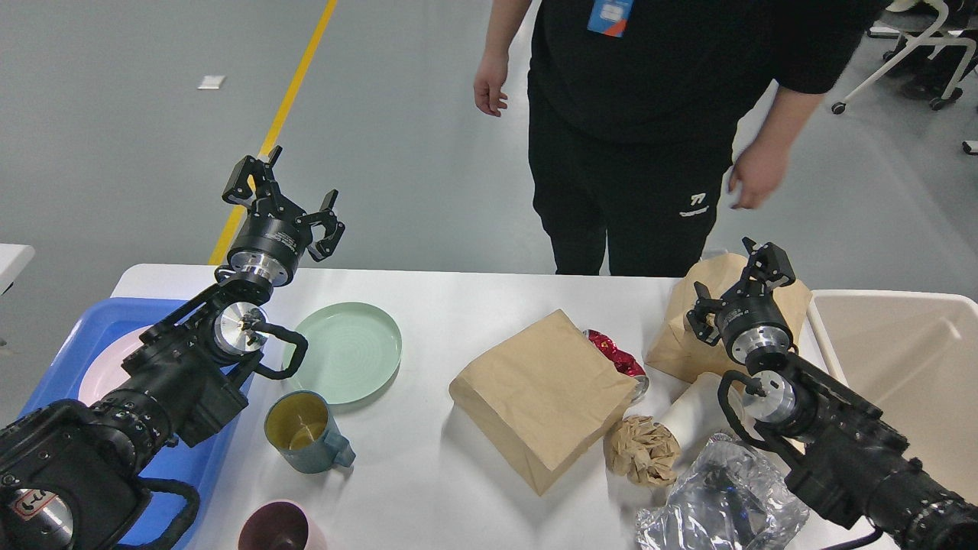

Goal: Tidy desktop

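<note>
Two grippers hang over the white desktop, both with fingers spread and nothing in them. The left gripper is up past the far edge, with the green plate and blue mug below it. The right gripper sits in front of a paper bag. A person stands close behind, so a fast swing might bump them, or the arm could knock the mug over
</note>
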`<state>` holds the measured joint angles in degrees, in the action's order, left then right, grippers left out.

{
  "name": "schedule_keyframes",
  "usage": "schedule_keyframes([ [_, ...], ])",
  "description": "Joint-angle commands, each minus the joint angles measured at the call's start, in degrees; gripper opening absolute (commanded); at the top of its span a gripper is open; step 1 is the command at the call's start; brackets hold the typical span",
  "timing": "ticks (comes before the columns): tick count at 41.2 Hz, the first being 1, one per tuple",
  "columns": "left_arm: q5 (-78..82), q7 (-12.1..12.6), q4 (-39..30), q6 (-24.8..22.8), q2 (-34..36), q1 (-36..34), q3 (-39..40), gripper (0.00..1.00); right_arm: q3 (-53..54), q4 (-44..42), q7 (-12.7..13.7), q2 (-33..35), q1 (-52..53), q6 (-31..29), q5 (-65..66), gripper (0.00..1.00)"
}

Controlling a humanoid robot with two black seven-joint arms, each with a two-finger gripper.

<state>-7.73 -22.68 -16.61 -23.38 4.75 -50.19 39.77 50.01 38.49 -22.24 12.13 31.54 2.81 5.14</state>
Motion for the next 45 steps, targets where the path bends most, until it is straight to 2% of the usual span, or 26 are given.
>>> schedule_keyframes([
  [1, 0.0, -0.09, 0.0, 0.0, 0.0, 0.09, -0.05, 0.96, 0.0, 0.01, 0.0, 0.0, -0.07, 0.0, -0.04, 1.0],
  [22, 0.0, -0.35, 0.0, 0.0, 0.26, 0.09, -0.05, 0.96, 0.0, -0.17, 0.0, 0.0, 0.01, 0.0, 0.05, 1.0],
  [35, 0.18, 0.44, -0.17, -0.09, 1.49, -0.7, -0.57, 0.96, 0.0, -0.17, 0.0, 0.0, 0.01, 0.0, -0.04, 1.0],
  [37, 0.26, 0.44, -0.7, -0.17, 2.54, -0.88, -2.59, 0.96, 0.0, -0.17, 0.0, 0.0, 0.01, 0.0, -0.04, 1.0],
  [45, 0.26, 0.18, -2.98, -4.03, 8.96, -6.93, -21.91, 0.96, 0.0, -0.25, 0.0, 0.0, 0.01, 0.0, 0.05, 1.0],
])
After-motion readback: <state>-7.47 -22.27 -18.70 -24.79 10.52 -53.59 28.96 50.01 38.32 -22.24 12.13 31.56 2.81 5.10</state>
